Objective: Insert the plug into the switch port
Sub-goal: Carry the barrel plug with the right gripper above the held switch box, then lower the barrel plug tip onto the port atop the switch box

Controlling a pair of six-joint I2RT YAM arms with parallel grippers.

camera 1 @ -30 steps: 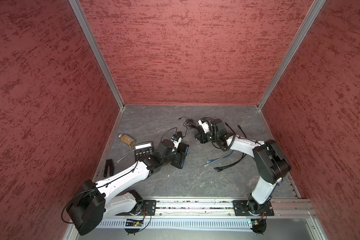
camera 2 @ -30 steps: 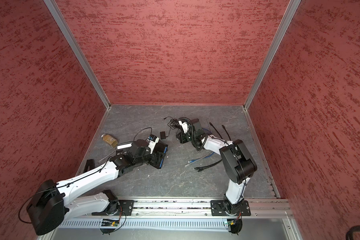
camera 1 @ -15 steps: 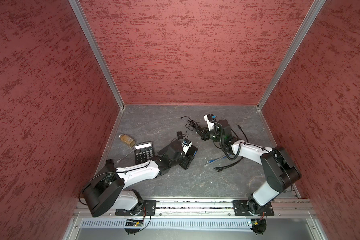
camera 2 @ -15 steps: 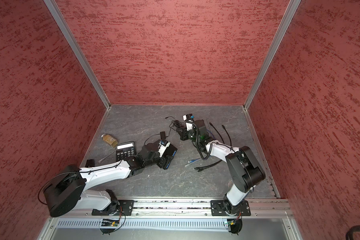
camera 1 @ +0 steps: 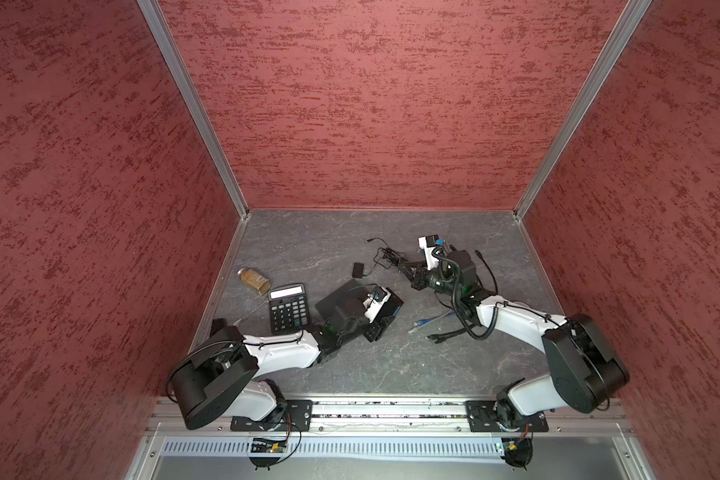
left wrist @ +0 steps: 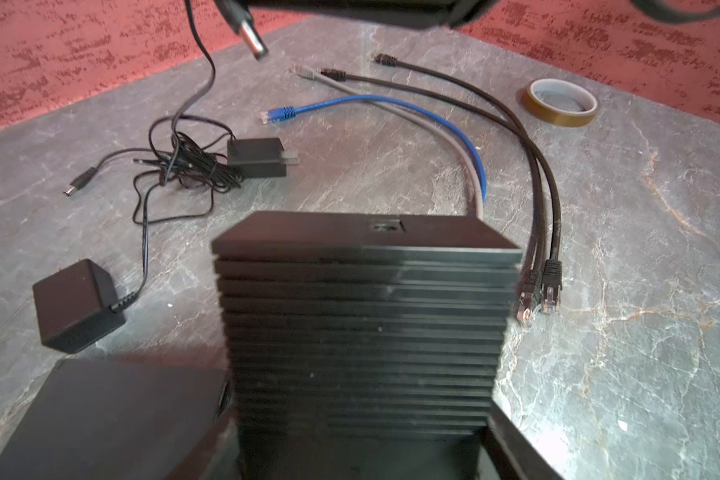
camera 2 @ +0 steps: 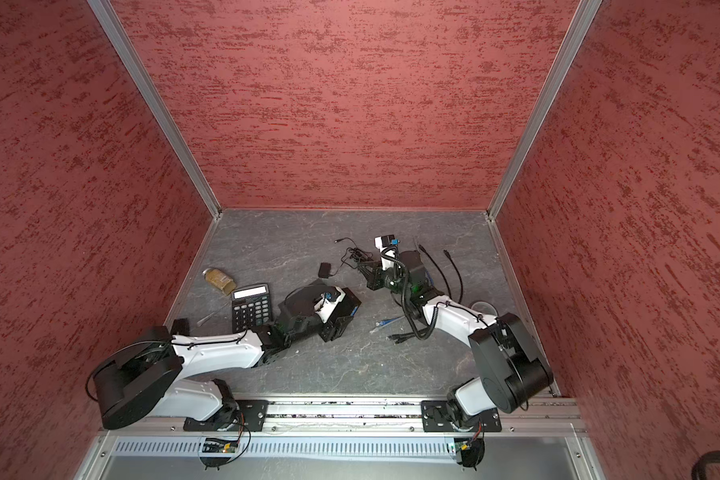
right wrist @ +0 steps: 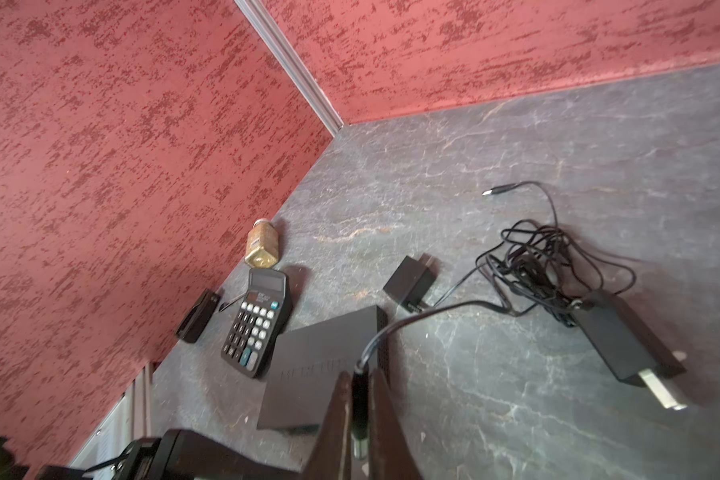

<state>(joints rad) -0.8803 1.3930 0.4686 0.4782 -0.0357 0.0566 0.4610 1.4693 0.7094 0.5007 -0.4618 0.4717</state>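
The grey floor (camera 1: pixel 329 237) lies bare toward the back wall at 12 o'clock and along the front rail at 6 o'clock. The 9 o'clock edge is crowded by a calculator (camera 1: pixel 288 309) and a bottle (camera 1: pixel 253 280), and loose network cables (camera 1: pixel 433 326) lie at 4 o'clock. Since a second ago the left arm has carried the switch (left wrist: pixel 362 332) a little toward 3 o'clock, uncovering the calculator, and the right elbow has swung out toward 4 o'clock; both grips are unchanged. The left gripper (left wrist: pixel 362 453) has its fingers spread wide around the switch body, clamping it near the floor's centre. The right gripper (right wrist: pixel 359 374) is pinched narrow on the plug (right wrist: pixel 358 409), whose cord trails to a tangle (camera 1: pixel 385 255) at 11 o'clock from that gripper. The plug hangs at about 2 o'clock from the switch, apart from it and clear of the port (left wrist: pixel 385 227) on the switch's end face.
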